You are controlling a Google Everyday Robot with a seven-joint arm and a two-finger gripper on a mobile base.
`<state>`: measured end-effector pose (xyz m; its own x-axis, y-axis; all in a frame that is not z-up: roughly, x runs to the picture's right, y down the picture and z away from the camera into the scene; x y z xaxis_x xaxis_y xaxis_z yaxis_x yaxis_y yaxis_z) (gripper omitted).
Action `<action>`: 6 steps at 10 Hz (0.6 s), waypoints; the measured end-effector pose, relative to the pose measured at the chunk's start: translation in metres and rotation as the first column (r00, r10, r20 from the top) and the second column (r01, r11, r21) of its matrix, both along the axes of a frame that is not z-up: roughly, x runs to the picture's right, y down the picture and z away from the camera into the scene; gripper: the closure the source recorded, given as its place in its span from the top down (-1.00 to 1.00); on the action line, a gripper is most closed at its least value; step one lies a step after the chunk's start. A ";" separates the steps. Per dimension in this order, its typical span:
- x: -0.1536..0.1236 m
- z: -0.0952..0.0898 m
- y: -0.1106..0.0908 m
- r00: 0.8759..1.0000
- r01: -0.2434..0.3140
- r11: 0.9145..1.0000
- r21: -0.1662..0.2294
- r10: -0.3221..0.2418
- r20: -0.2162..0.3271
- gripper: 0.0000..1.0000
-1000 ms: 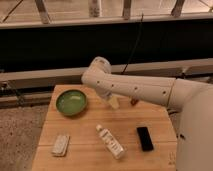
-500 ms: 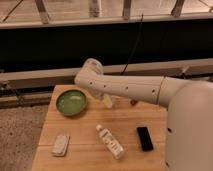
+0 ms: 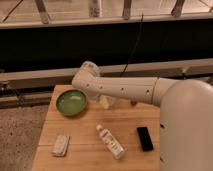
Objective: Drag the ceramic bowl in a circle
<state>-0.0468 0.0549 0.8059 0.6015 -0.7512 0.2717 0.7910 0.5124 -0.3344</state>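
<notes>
The green bowl (image 3: 71, 102) sits at the far left of the surface (image 3: 87, 147) with the tool (image 3: 84, 86) just over its right rim (open or closed, I cannot tell), so I judge the circle is not yet dragged.

looking down steeply from above and behind the white arm (image 3: 125, 90), facing forward across the wooden table (image 3: 85, 125) toward the dark wall and railing beyond. sitting near enough for the robot's body to be filling the lower right corner (just one view, so nothing shared). taking in most of the tabletop, with the gripper (image 3: 105, 101) tucking mostly hidden under the arm's far end, just right of the ceramic bowl (image 3: 71, 102).
</notes>
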 end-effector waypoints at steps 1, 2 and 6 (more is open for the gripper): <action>-0.004 0.001 0.000 1.000 0.009 1.000 -0.002 -0.009 0.012 0.60; -0.006 0.003 0.000 1.000 0.011 1.000 -0.006 -0.011 0.024 0.60; -0.020 0.024 0.012 0.997 0.038 0.999 -0.033 -0.036 0.062 0.60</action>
<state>-0.0672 0.0674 0.8302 0.5550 -0.7623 0.3331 0.8287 0.4718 -0.3011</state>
